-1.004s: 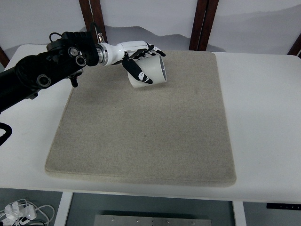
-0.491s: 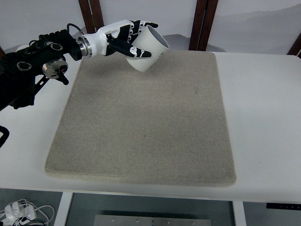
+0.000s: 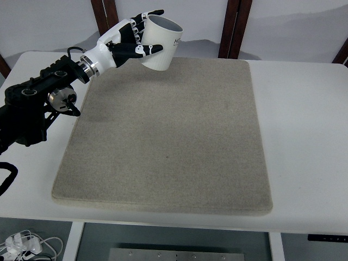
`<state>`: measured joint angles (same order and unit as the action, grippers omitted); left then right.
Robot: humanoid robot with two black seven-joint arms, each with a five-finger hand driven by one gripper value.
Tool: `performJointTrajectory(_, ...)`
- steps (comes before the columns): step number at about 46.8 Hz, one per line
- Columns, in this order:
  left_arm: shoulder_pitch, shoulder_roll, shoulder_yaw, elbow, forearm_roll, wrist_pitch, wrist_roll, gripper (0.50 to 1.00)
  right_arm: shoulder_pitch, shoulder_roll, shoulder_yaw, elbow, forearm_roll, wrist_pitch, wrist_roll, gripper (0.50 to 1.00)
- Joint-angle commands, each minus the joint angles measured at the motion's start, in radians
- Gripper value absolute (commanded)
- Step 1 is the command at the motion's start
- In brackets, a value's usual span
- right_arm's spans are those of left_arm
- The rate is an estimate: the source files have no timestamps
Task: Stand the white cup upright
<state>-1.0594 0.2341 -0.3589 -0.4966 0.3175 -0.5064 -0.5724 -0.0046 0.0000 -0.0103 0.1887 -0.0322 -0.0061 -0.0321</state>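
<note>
The white cup point(image 3: 163, 44) is held in the air above the far left part of the grey mat point(image 3: 163, 141), its mouth facing up and slightly to the right, nearly upright. My left hand point(image 3: 137, 39) is shut on the cup, fingers wrapped around its left side. The black left arm point(image 3: 38, 98) reaches in from the left edge. The right arm does not appear.
The grey mat covers most of the white table point(image 3: 304, 125). Dark wooden posts point(image 3: 234, 27) stand behind the table's far edge. Cables point(image 3: 22, 244) lie on the floor at the bottom left.
My left hand has lifted the cup higher and turned it from its side, mouth to the right, to nearly upright. The arm has swung up and back.
</note>
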Motion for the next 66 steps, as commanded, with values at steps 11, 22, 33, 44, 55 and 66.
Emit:
performJointTrajectory(11, 0.048, -0.036, -0.005, 0.035, -0.002, 0.005, -0.038, 0.557, 0.0, 0.0, 0.0, 0.0, 0.0, 0.0, 0.0, 0.952)
performJointTrajectory(22, 0.082, -0.053, -0.04, 0.056, 0.002, 0.014, -0.038, 0.561, 0.0, 0.0, 0.0, 0.0, 0.0, 0.0, 0.0, 0.952)
performJointTrajectory(33, 0.095, -0.073, -0.025, 0.095, 0.018, 0.034, -0.038, 0.566, 0.0, 0.0, 0.0, 0.0, 0.0, 0.0, 0.0, 0.952)
performJointTrajectory(44, 0.107, -0.073, -0.008, 0.095, 0.066, 0.097, -0.038, 0.572, 0.0, 0.0, 0.0, 0.0, 0.0, 0.0, 0.0, 0.952)
performJointTrajectory(55, 0.124, -0.073, -0.011, 0.096, 0.066, 0.098, -0.038, 0.572, 0.0, 0.0, 0.001, 0.0, 0.0, 0.0, 0.0, 0.952)
performJointTrajectory(66, 0.137, -0.09, -0.011, 0.096, 0.066, 0.131, -0.038, 0.645, 0.0, 0.0, 0.0, 0.0, 0.0, 0.0, 0.0, 0.952)
